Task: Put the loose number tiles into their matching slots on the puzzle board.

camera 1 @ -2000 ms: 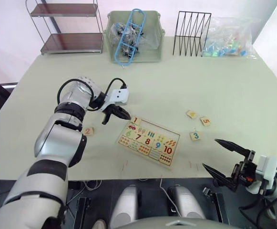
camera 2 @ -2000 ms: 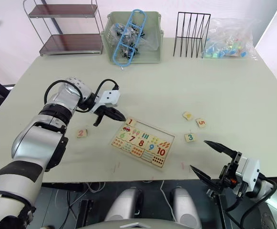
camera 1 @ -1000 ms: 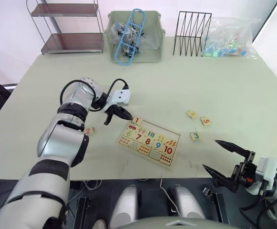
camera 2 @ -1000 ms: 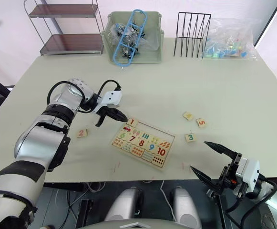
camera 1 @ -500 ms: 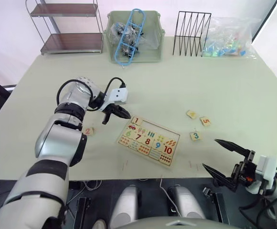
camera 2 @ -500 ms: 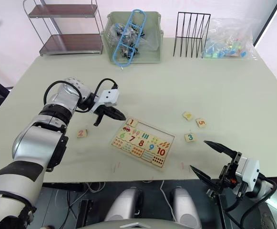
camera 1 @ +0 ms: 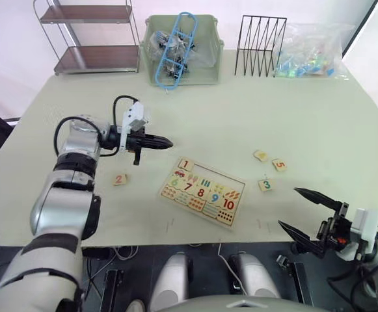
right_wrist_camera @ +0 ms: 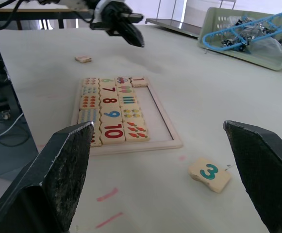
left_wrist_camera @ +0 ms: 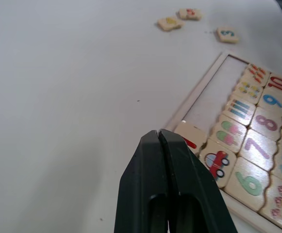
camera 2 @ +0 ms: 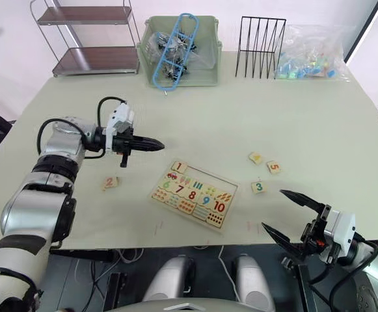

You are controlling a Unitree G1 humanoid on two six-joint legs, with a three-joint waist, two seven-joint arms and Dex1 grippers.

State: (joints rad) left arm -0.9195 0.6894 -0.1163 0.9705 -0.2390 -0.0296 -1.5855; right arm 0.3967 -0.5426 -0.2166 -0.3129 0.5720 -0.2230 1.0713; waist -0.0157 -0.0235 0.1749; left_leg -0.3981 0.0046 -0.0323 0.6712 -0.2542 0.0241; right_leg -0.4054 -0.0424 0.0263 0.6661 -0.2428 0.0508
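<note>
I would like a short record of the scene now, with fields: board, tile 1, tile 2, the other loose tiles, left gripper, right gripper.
board: puzzle board lies flat on the table, most of its top row of slots open
tile 1: tile 1 sits at the board's far-left corner slot
tile 2: tile 2 lies on the table, left of the board
other loose tiles: tile 3, tile 5 and a yellow-digit tile, right of the board
left gripper: left gripper shut, empty, beyond tile 1
right gripper: right gripper open, empty, near the table's front edge

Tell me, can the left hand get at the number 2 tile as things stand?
Probably yes. The 2 tile lies alone on bare table beside the left arm, nothing on or against it. The left hand is shut and points away, so it must swing back and open.
</note>
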